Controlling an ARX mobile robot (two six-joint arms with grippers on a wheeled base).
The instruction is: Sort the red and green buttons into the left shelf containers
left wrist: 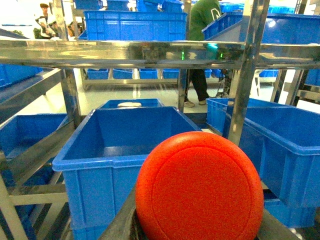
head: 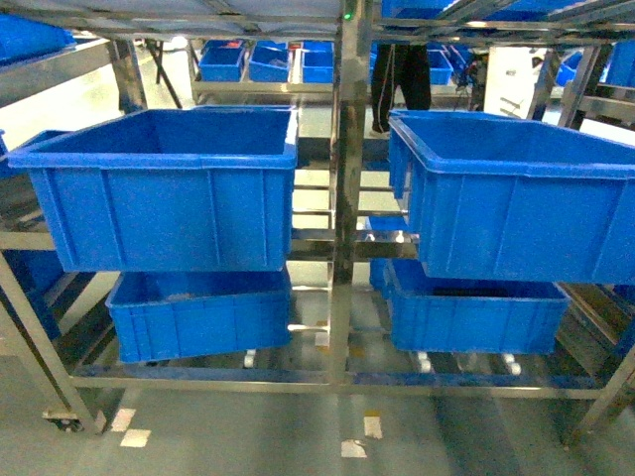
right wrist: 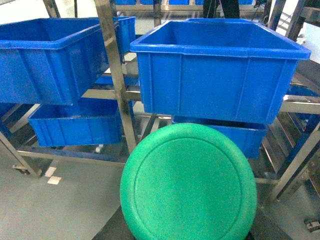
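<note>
Across the head view a steel shelf rack [head: 346, 198] was seen, split by a central upright post. On the left half of the rack's upper shelf a large deep blue bin [head: 164, 188] was set, its open top facing up, and beneath it, on the lower shelf, a shallower blue bin [head: 198, 315] was placed. On the right half a second large deep blue bin [head: 516, 193] was carried at the upper level, with another shallower blue bin [head: 471, 317] below it. Neither arm was visible in the head view.

In the left wrist view the red button [left wrist: 200, 187] was shown very close to the lens at the bottom edge, its wide round cap facing the camera, in front of and apart from the left deep bin's near rim. Dark gripper parts were glimpsed at either side of the cap, so the left gripper [left wrist: 200, 232] appeared to be clenched on the button, though the fingertips themselves were hidden.

In the right wrist view the green button [right wrist: 189, 185] was shown likewise, filling the lower middle, below the right deep bin. The right gripper [right wrist: 187, 235] appeared closed around it in the same manner, with its fingers hidden behind the cap.
</note>
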